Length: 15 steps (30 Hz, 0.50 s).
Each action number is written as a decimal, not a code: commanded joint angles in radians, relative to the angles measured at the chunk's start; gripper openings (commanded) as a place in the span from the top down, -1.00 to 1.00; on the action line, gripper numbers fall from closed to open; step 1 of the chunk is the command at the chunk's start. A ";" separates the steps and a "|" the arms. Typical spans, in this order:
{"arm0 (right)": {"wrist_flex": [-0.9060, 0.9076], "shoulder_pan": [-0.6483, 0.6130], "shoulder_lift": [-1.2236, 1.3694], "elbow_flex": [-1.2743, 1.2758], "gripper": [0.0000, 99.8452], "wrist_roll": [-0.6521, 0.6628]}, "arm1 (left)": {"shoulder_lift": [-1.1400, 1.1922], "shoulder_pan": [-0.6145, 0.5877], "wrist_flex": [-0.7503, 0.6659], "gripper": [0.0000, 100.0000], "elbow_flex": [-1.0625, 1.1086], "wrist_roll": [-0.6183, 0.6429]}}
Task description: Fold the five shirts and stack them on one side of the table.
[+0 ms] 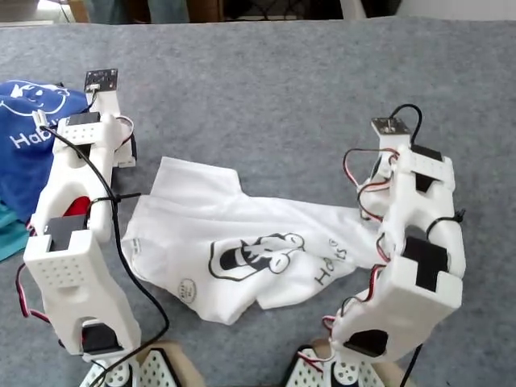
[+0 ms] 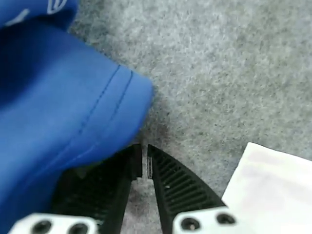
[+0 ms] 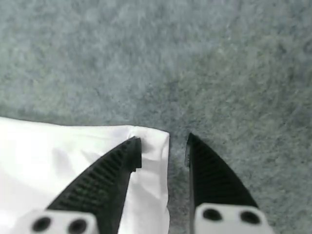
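**Station Status: White Shirt Unfolded, Grippers Empty**

The crumpled white fabric shirt with a black cartoon print lies unfolded on the grey felt-covered table, between the two arms. The right gripper is open, with one finger over a corner of that shirt and the other over bare felt. The left gripper has its jaws together, holding nothing, just beside the blue fabric shirt at the table's edge.

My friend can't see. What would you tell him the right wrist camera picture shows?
The right gripper hangs open over the corner of a white shirt, with the shirt's edge between its two sides. All around lies the fuzzy grey table cover.
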 commanded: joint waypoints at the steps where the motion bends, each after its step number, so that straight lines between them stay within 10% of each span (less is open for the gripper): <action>1: 0.015 -0.051 0.019 -0.031 0.68 0.048 | -0.008 0.008 0.002 0.89 -0.050 -0.011; 15: 0.017 -0.029 0.013 -0.035 0.97 0.026 | -0.008 0.008 0.002 0.89 -0.050 -0.011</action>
